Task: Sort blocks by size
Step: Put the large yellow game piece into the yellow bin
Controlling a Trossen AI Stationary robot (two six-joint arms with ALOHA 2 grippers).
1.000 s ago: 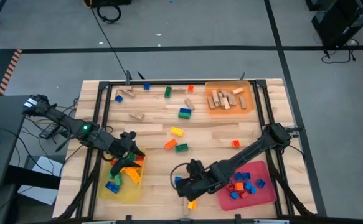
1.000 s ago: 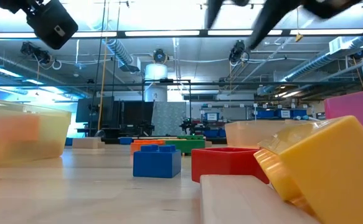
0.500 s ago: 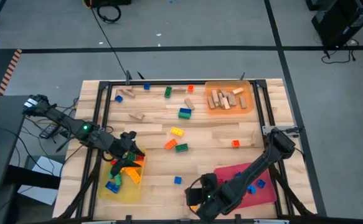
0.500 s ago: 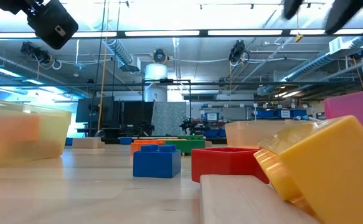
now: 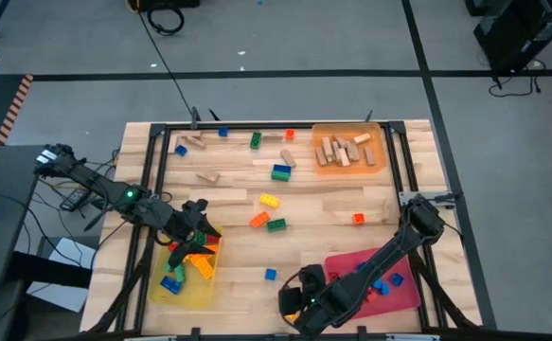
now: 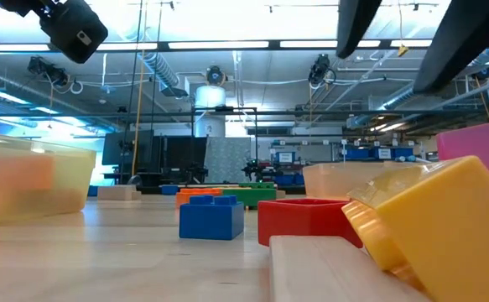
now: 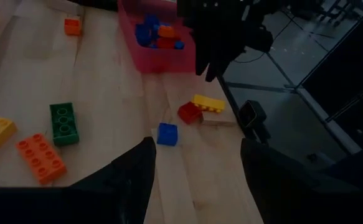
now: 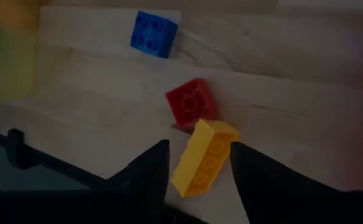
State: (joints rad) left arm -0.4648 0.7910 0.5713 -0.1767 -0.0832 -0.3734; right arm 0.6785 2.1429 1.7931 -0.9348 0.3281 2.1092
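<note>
Wooden bench [image 5: 332, 204] carries scattered blocks [image 5: 268, 200] mid-surface. Orange tray [image 5: 348, 152] at the far right corner holds tan wooden pieces; red tray [image 5: 403, 296] at the near right corner holds small blue and red bricks; yellow tray [image 5: 186, 284] sits at the near left. Right gripper [image 8: 197, 163] hangs at the near edge, fingers parted either side of a tilted yellow brick [image 8: 203, 157], not clamped; red brick [image 8: 190, 104] touches it. Left gripper [image 7: 197, 163] hovers over the yellow tray, fingers wide, empty.
</note>
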